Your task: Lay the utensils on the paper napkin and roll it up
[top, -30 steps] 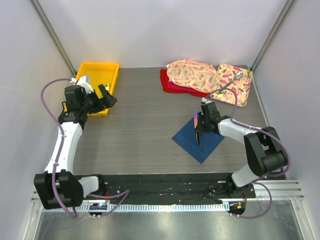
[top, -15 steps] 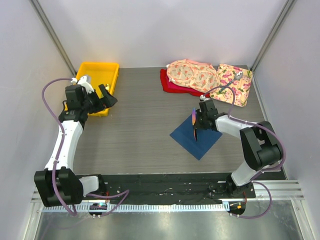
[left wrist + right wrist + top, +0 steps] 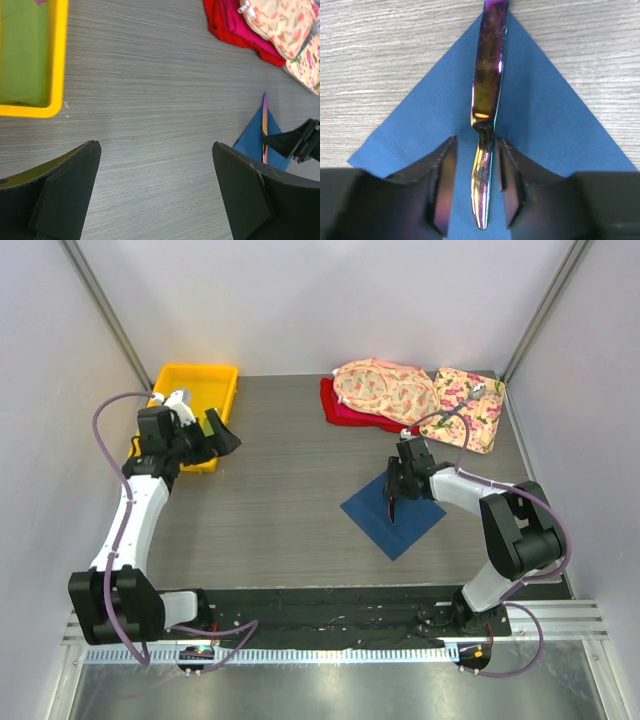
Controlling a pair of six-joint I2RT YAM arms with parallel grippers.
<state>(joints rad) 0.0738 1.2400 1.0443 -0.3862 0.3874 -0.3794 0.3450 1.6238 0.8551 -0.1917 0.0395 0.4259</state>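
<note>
The right arm folds at the elbow and reaches inward, with the right gripper pointed down at the paper napkin. Its fingers are narrowly parted, and the iridescent utensil lies on the napkin between them with a gap on one side, running ahead past the napkin's corner. The left arm stretches forward. The left gripper is spread wide above the worktop, and the yellow tray sits ahead to its left.

Grey table with paper napkin, tray, cloths
</note>
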